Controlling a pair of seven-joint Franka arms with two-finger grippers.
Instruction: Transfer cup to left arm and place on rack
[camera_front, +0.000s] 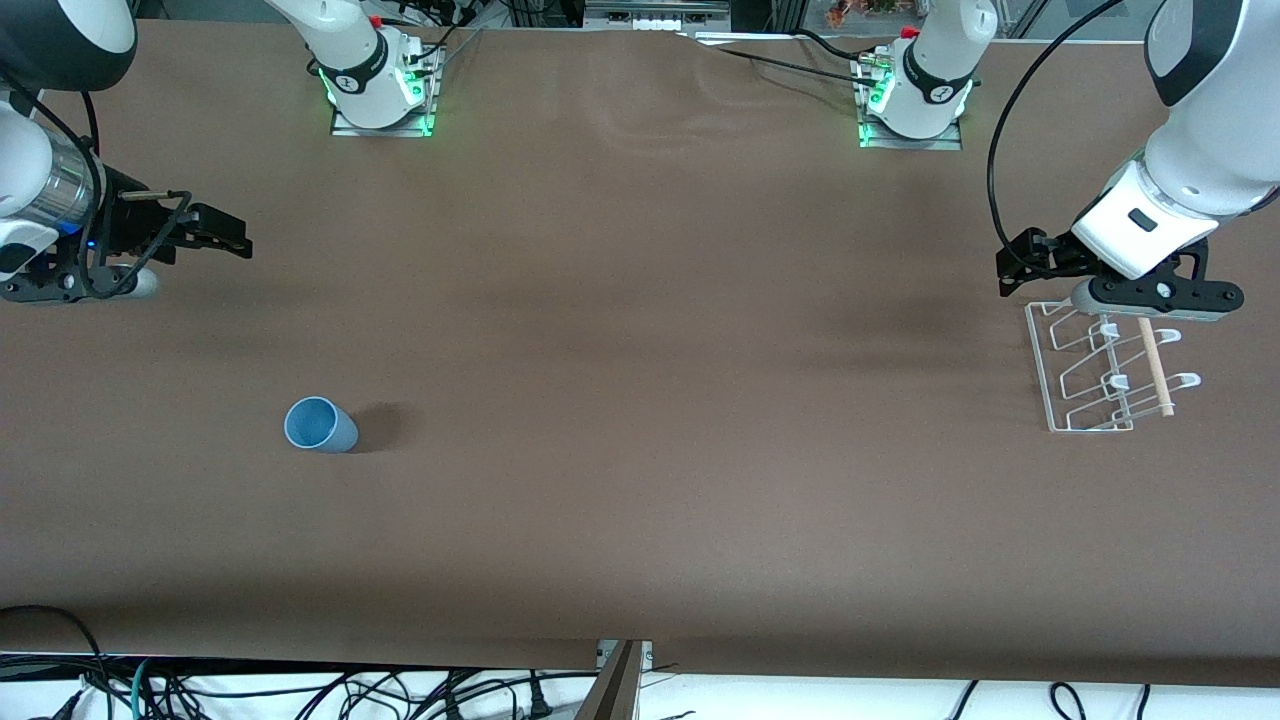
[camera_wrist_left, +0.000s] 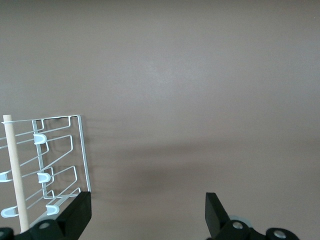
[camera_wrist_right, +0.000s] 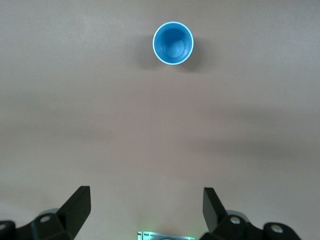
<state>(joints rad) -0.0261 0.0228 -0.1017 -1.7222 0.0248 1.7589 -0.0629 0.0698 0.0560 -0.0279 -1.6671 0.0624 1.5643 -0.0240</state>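
Observation:
The light-blue cup (camera_front: 320, 425) stands upright on the brown table toward the right arm's end, its mouth up; it also shows in the right wrist view (camera_wrist_right: 172, 43). My right gripper (camera_front: 235, 233) is open and empty over bare table at that end, apart from the cup; in its wrist view (camera_wrist_right: 145, 205) the jaws stand wide. The wire rack (camera_front: 1095, 370) with its wooden dowel (camera_front: 1153, 365) sits at the left arm's end and shows in the left wrist view (camera_wrist_left: 55, 165). My left gripper (camera_front: 1008, 272) is open and empty, over the table at the rack's corner (camera_wrist_left: 147, 210).
The two arm bases (camera_front: 378, 90) (camera_front: 912, 100) stand along the table's edge farthest from the front camera. Loose cables (camera_front: 300, 690) hang below the table's near edge. Brown table (camera_front: 640, 350) stretches between cup and rack.

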